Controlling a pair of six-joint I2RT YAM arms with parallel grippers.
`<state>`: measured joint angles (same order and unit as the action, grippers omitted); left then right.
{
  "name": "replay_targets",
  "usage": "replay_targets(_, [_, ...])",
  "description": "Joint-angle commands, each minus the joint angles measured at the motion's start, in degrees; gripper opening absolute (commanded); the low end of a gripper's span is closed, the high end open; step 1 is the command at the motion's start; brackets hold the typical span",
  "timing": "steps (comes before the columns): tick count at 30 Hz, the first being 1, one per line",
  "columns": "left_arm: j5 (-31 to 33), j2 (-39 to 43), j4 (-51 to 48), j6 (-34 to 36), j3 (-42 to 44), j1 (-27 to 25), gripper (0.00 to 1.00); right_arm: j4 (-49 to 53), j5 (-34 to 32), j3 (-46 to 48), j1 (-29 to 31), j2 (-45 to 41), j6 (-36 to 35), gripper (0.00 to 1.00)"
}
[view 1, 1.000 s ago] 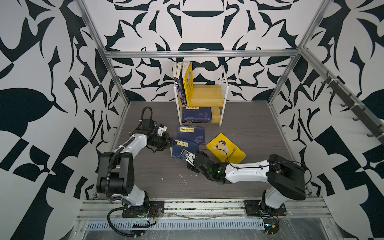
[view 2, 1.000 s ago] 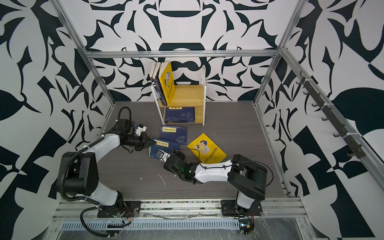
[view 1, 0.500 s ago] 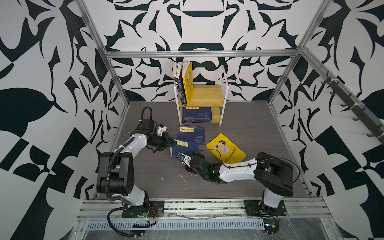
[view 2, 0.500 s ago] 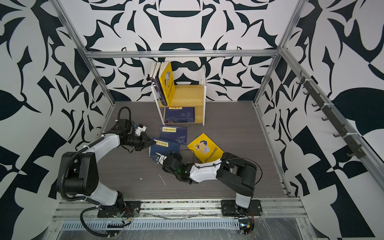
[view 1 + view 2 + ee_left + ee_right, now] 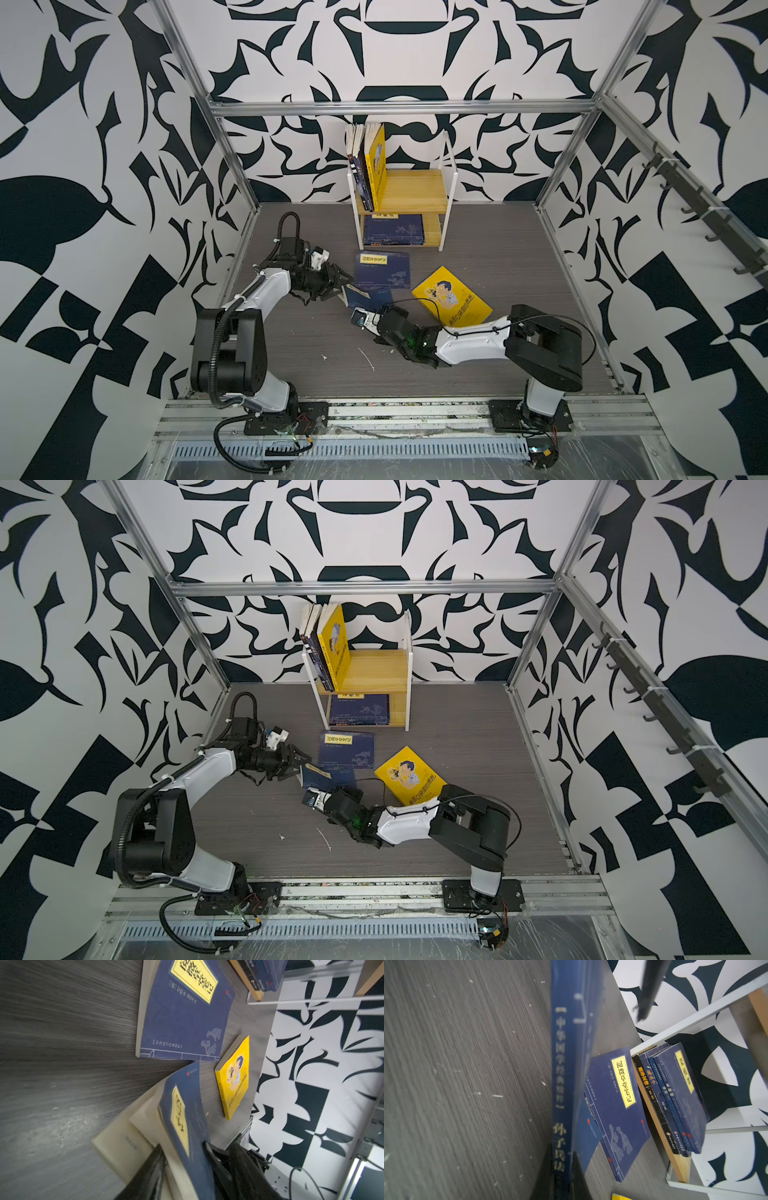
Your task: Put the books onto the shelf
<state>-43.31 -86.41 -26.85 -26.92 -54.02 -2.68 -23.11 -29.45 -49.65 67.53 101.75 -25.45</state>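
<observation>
Nearest me, the right tool (image 5: 371, 311) is now pressed together on the navy book (image 5: 368, 297). The right wrist view shows the spine running straight up out of the tool's tips (image 5: 560, 1180). That is the change: a second ago this tool is spread and only reaching in, while the left one does the clamping.

Just left of the book, the left tool (image 5: 343, 286) now stands spread, its two fingers (image 5: 145, 1169) either side of the fanned pages. Whether they still brush the paper I cannot tell. So the book sits tilted off the worktop (image 5: 498, 257), left of centre and near the front, carried by the right arm alone — a handover, by the look of it.

For the task, I judge this frees the right arm to take the book by its spine to the rack, once the left backs clear.

A little farther lies a second navy book (image 5: 382, 270), flat, with a yellow book (image 5: 451, 296) to its right — both still waiting.

At the far wall stands the shelf (image 5: 415, 193). A flat stack (image 5: 392, 230) lies on its lower board, and upright books (image 5: 368, 166) lean at the left end of the upper one, whose right part is bare.
</observation>
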Motion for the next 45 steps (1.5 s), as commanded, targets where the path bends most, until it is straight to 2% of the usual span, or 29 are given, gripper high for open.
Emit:
replay_targets(1, [0.89,2.75,0.31,1.41,-0.83,2.46,0.63,1.38,-0.99,-0.56,0.17,-5.07,-3.0,0.0])
replay_targets(10, [4.05,5.96,-0.97,6.94,-1.29,10.3,0.8,10.77,-2.81,-2.94,-1.24,-12.92,-10.46,0.0])
replay_targets(15, [5.34,7.39,-1.67,9.94,-0.63,13.35,0.93,14.3,-3.5,-4.57,-4.12,-17.18,-14.64,0.0])
replay_targets(19, [5.8,8.4,-1.45,11.32,-0.24,15.63,1.0,15.0,-4.98,-5.96,-7.08,-17.73,-17.56,0.0])
replay_targets(26, [6.64,9.44,-2.11,13.08,-0.61,18.5,1.0,13.61,-6.44,-9.91,-12.24,-15.18,-23.44,0.0])
replay_targets(35, [5.57,10.47,-2.91,12.77,-1.33,19.48,1.0,4.72,-5.52,-13.42,-18.85,-8.72,-30.32,0.0])
replay_targets(45, [4.73,11.52,-3.56,13.12,-1.29,20.26,1.0,-3.75,-6.32,-20.27,-22.43,-1.03,-38.57,0.0])
